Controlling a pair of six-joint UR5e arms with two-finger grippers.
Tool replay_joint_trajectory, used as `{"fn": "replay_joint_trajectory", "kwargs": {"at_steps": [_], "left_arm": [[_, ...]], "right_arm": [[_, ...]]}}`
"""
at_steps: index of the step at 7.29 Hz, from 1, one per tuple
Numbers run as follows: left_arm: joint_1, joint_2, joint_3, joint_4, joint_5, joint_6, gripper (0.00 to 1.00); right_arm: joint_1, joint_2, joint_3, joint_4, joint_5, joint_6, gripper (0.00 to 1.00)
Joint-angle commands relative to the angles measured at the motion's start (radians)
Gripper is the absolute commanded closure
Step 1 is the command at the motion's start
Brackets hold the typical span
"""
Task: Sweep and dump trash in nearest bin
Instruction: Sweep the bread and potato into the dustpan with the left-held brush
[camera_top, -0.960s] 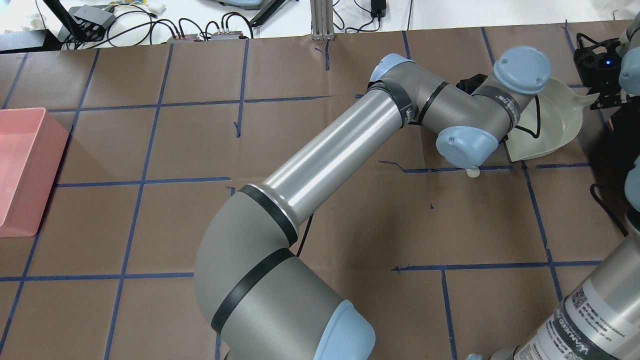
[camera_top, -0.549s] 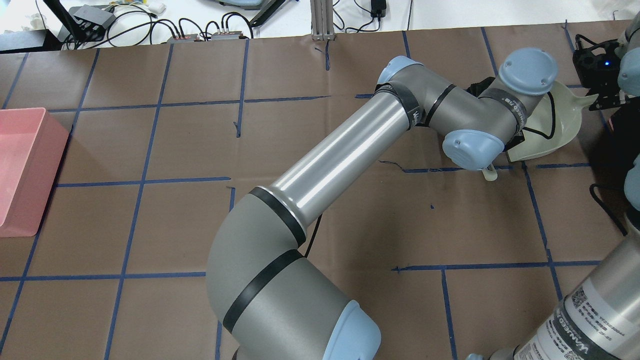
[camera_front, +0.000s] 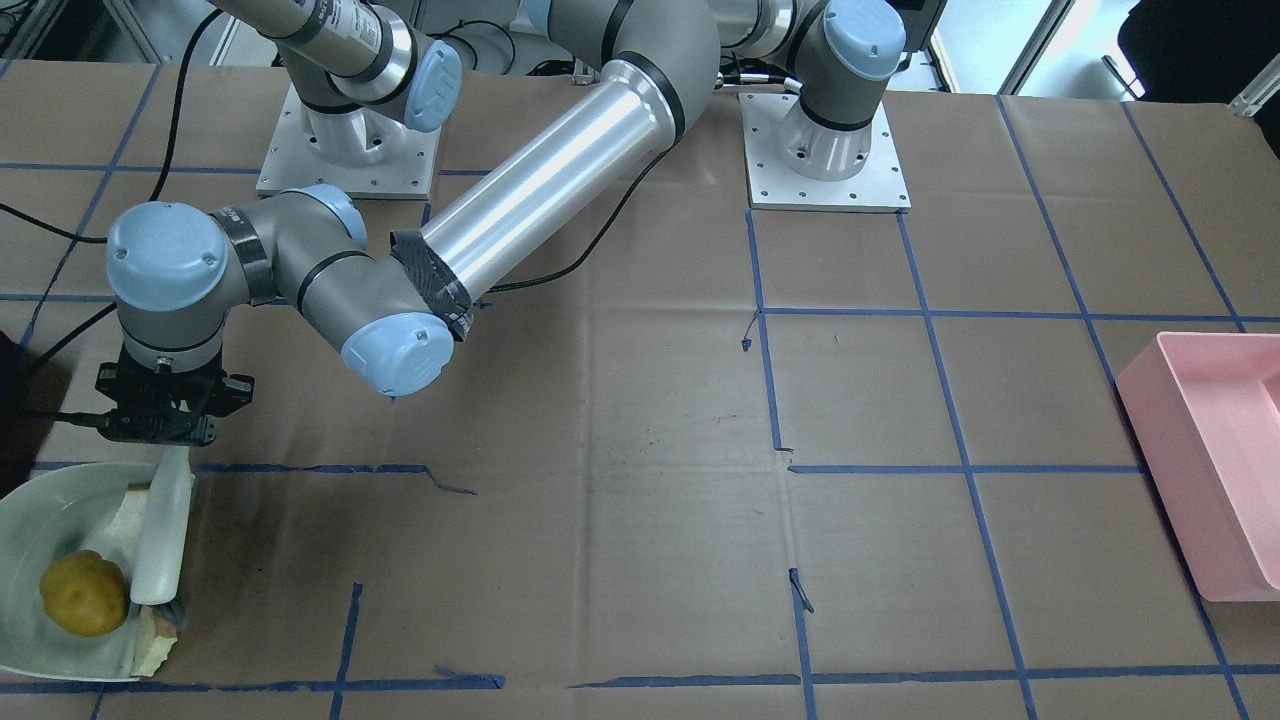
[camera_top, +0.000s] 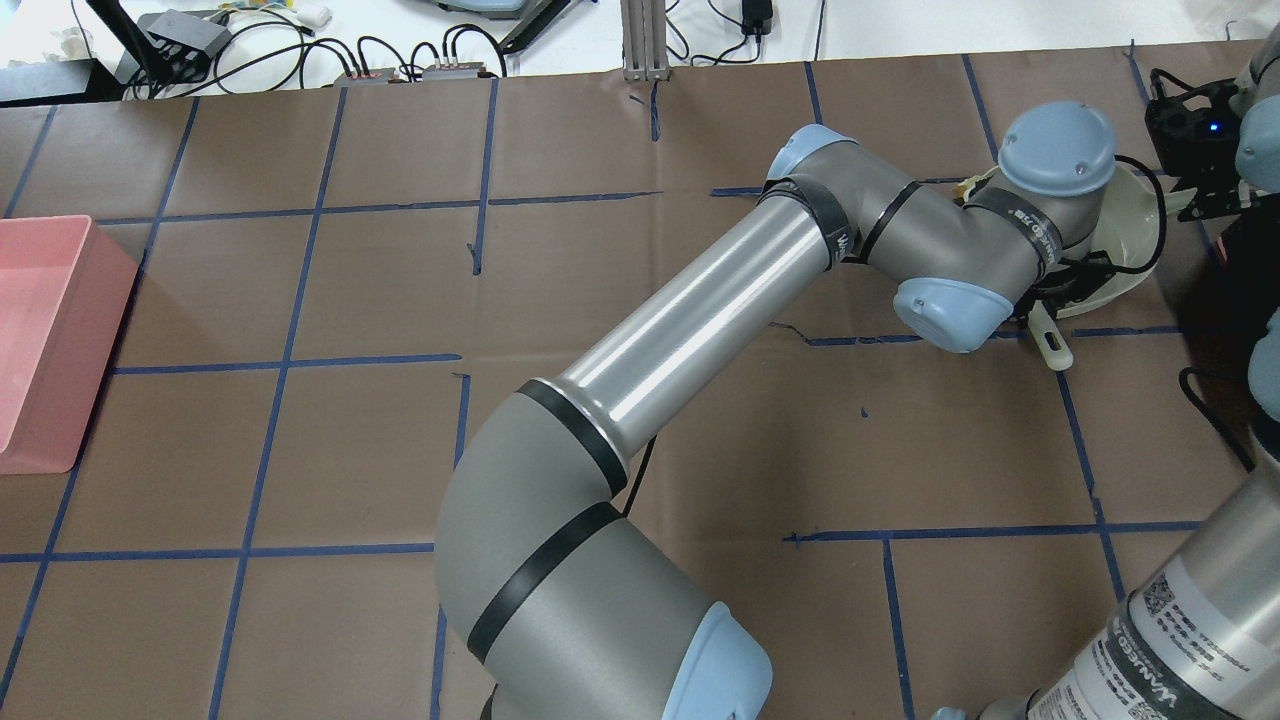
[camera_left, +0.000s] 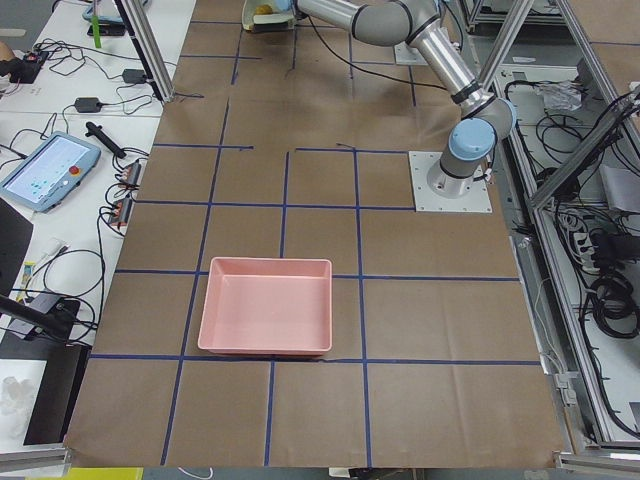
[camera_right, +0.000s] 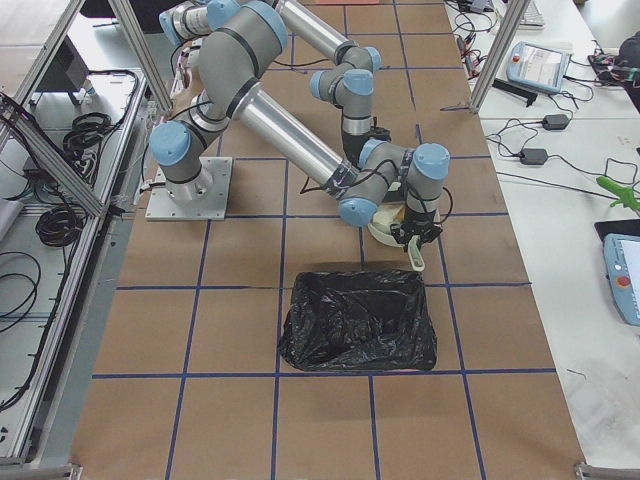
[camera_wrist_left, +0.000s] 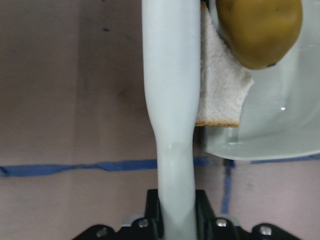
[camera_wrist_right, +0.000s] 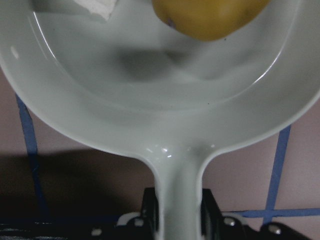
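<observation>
The yellow-brown potato-like lump (camera_front: 84, 595) lies in the pale dustpan (camera_front: 35, 515) at the table's end on my right side. One torn bread piece (camera_front: 129, 510) lies in the pan beside the brush; the other (camera_front: 156, 640) sits at the pan's lip. My left gripper (camera_front: 163, 428) is shut on the white brush handle (camera_wrist_left: 171, 100), with the brush lying along the pan's mouth. My right gripper (camera_wrist_right: 178, 212) is shut on the dustpan's handle (camera_wrist_right: 177, 185). The lump (camera_wrist_left: 260, 30) and a bread piece (camera_wrist_left: 220, 85) show close up beside the brush.
A bin lined with a black bag (camera_right: 357, 320) stands just past the dustpan, at my right end of the table. A pink bin (camera_top: 40, 340) stands far off at the left end. My left arm (camera_top: 690, 300) stretches across the table's middle.
My left arm has swung right toward the dustpan, and the brush has moved with it up to the pan's mouth. The dustpan has stayed about where it was.
</observation>
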Motion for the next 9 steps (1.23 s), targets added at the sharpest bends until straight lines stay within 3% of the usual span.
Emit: {"fn": "replay_joint_trajectory", "kwargs": {"at_steps": [1,4,6,9], "left_arm": [[-0.01,-0.01,0.006,0.045,-0.131,-0.066,1.0],[-0.018,-0.034,0.039,0.097,-0.321,-0.202,1.0],[-0.013,-0.022,0.038,0.095,-0.296,-0.209,1.0],[-0.004,0.042,-0.023,0.052,-0.123,-0.199,1.0]], "right_arm": [[0.0,0.0,0.0,0.0,0.0,0.0,0.96],[0.0,-0.002,0.0,0.0,0.0,0.0,0.96],[0.0,-0.002,0.0,0.0,0.001,0.0,0.96],[0.0,0.0,0.0,0.0,0.014,0.0,0.96]]}}
